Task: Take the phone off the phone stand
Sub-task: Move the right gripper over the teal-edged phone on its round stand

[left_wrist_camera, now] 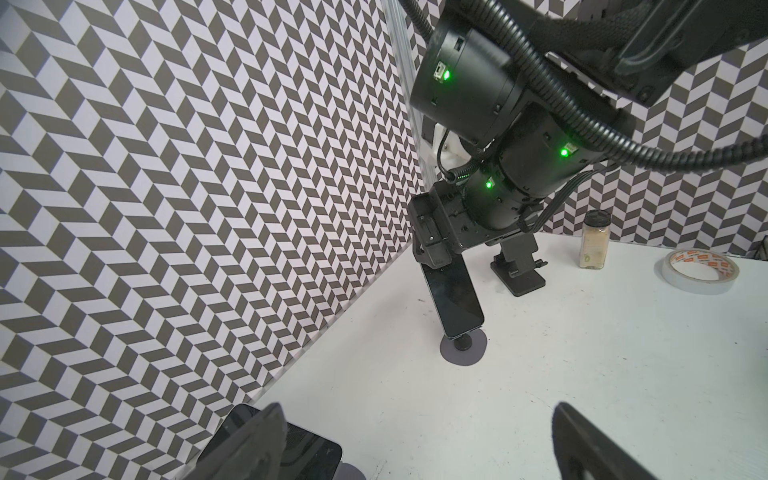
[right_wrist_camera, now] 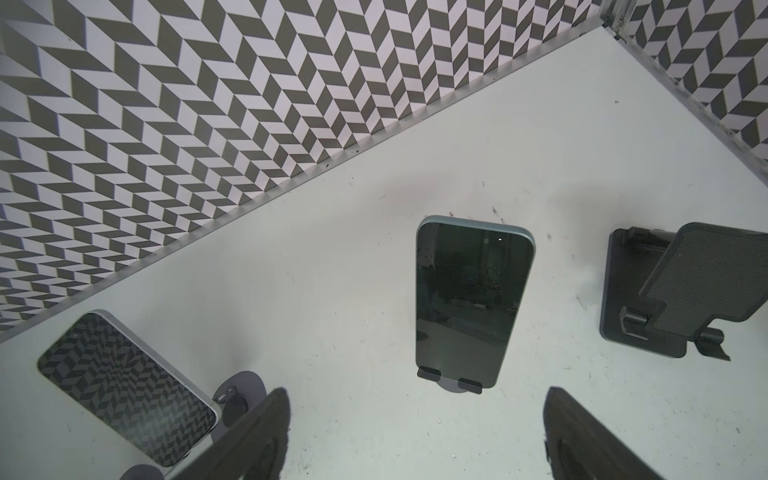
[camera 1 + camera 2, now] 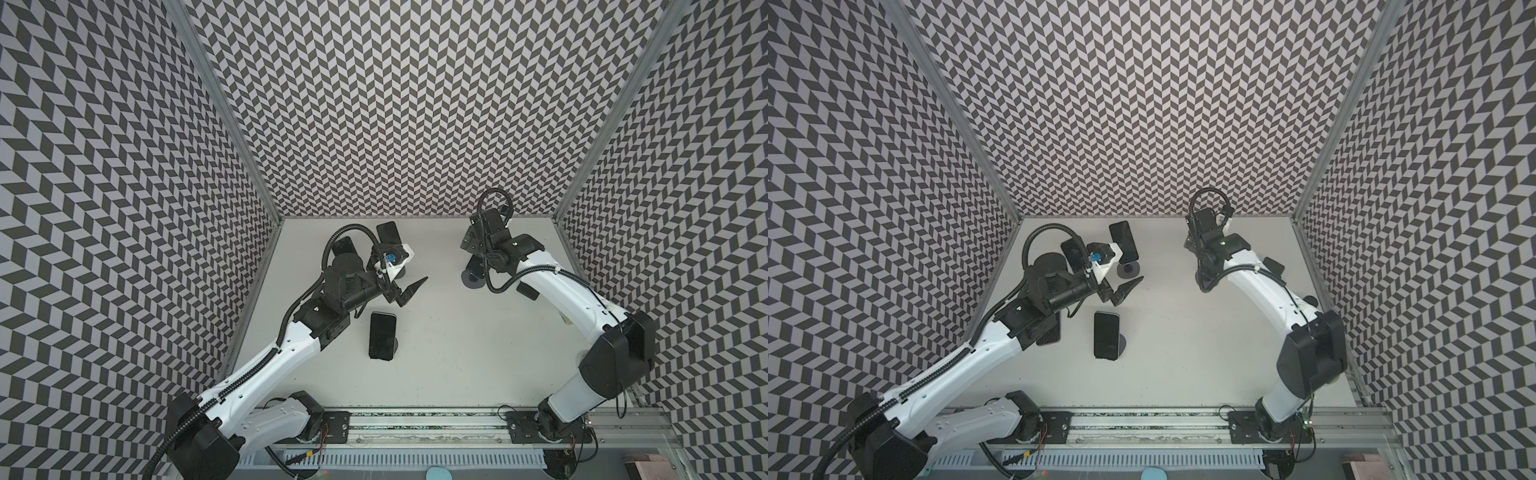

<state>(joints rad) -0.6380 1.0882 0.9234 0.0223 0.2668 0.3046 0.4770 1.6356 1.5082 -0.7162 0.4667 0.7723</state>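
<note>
Approach: your right gripper (image 2: pixel 415 417), jaws apart, lower frame; phone (image 2: pixel 469 303) on stand (image 2: pixel 451 387), centre. Next: straddle its edges, close, lift; left gripper (image 3: pixel 410 292) likewise spread.

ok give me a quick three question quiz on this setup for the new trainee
1. True or false: the right end effector is shut on a phone.
2. In the right wrist view, the black stand is: A) holding a phone B) empty C) gripped by the end effector.
3. How many phones show in the right wrist view?

Key
1. False: its jaws stand open and hold nothing.
2. B.
3. Two: the dark-screen phone propped on its stand, and the pattern-reflecting phone near the wall.
</note>
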